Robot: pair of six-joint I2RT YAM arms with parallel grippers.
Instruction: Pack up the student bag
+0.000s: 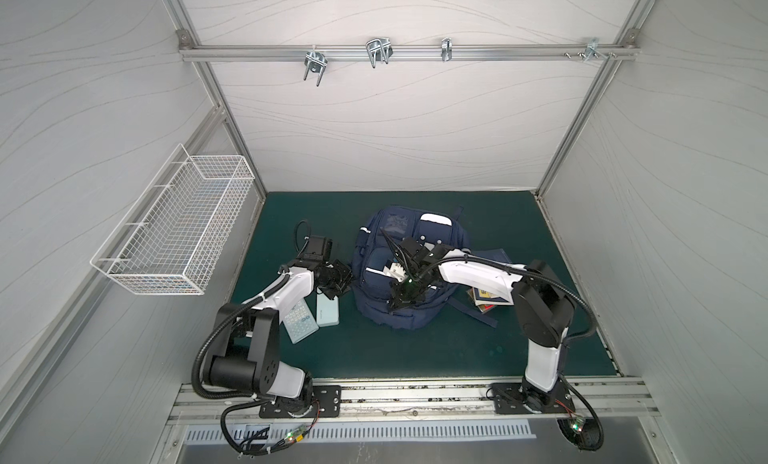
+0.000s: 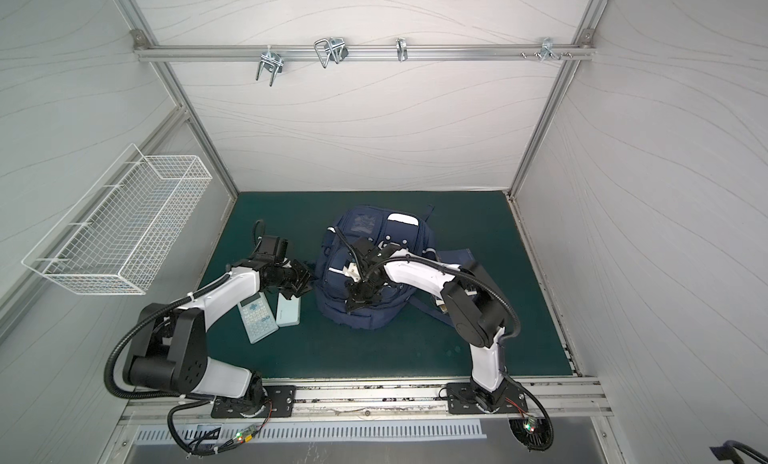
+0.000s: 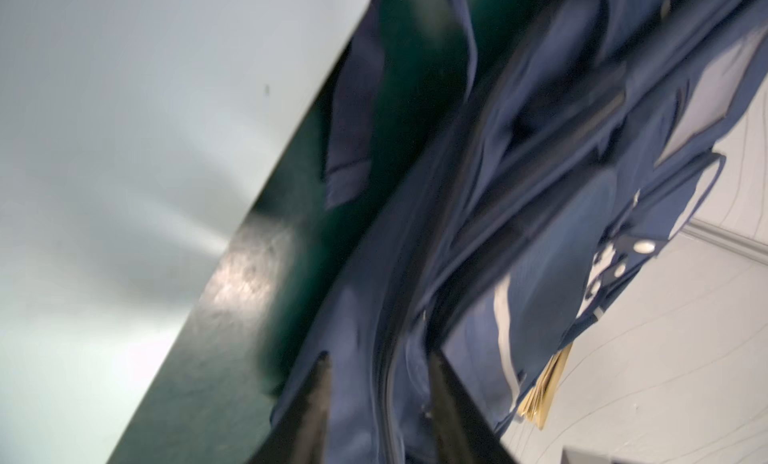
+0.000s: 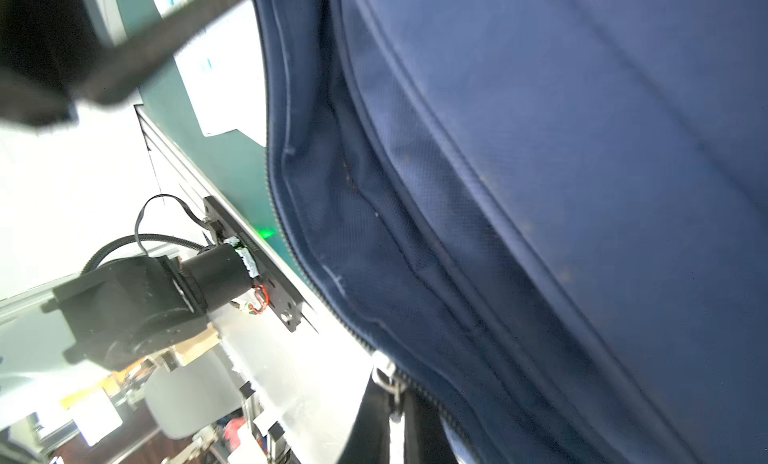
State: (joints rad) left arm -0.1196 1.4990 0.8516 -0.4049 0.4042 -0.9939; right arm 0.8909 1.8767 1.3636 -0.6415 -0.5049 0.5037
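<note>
Pinch described the right gripper (image 4: 392,420): its jaws were pressed together on the metal zipper pull (image 4: 387,374) at the near end of the student bag (image 1: 370,275). From that pull the zipper track (image 4: 286,242) ran along the bag's rim toward the side where the left arm worked. The bag lay flat in the middle of the green mat (image 1: 415,358), front face up, its long axis running from the robot's side toward the back wall. The coming pull would therefore probably have to follow the rim sideways and then away from the robot, rather than lift straight up.

The left gripper (image 3: 378,358) stood parted just beside the bag's left flank, with navy fabric lying in the gap between its fingers. It seemed to grip nothing, though that wrist view was blurred. It looked the nearer arm for bracing that flank against the drag.

Further out, a calculator (image 1: 299,320) and a pale blue case (image 1: 328,312) lay side by side on the left and books (image 1: 486,302) on the right, all outside the bag.
</note>
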